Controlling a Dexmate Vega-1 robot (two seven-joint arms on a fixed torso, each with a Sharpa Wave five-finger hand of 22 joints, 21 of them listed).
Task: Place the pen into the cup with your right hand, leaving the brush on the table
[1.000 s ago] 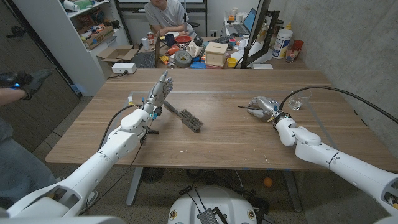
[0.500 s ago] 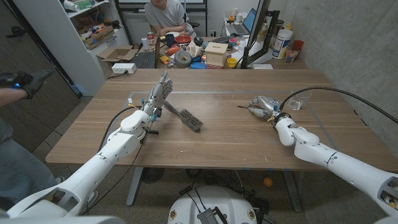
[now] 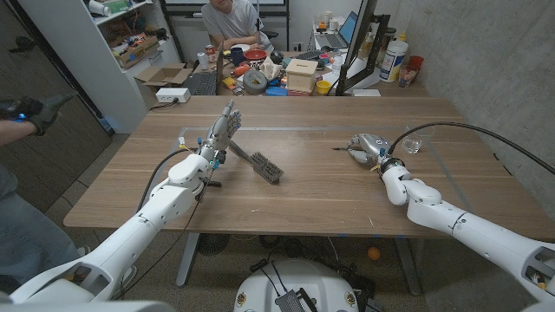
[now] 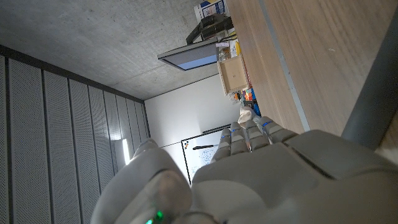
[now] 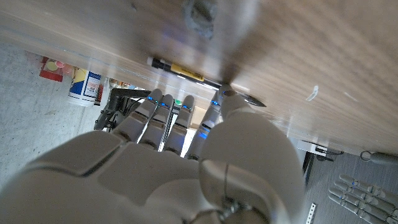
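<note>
The right hand (image 3: 368,147) sits on the wooden table (image 3: 329,186) at about 3 o'clock from the table's middle. Its fingers (image 5: 163,111) are half bent and close together over the pen (image 3: 343,149). In the right wrist view the pen (image 5: 186,74) is a dark stick with a yellow band, lying flat on the wood just past the fingertips. One fingertip looks like it is right at the pen, but I cannot tell if the hand has a hold of it or is only touching it. In the head view the pen's dark tip pokes out from the hand toward 9 o'clock. The clear cup (image 3: 413,144) stands near the right hand, on its 3 o'clock side, close to a black cable. The brush (image 3: 258,163) lies on the table at about 9 o'clock from the middle, with its dark bristle head pointing toward 5 o'clock. The left hand (image 3: 222,132) stands up just beside the brush handle with its fingers straight and a little apart, and it holds nothing. In the left wrist view the left hand (image 4: 249,168) shows its pale back with the fingers pointing away. A person (image 3: 231,22) sits behind the table at 12 o'clock, by a messy desk with boxes and a roll of tape. Another person's gloved hand (image 3: 26,111) is at the edge at 9 o'clock.
</note>
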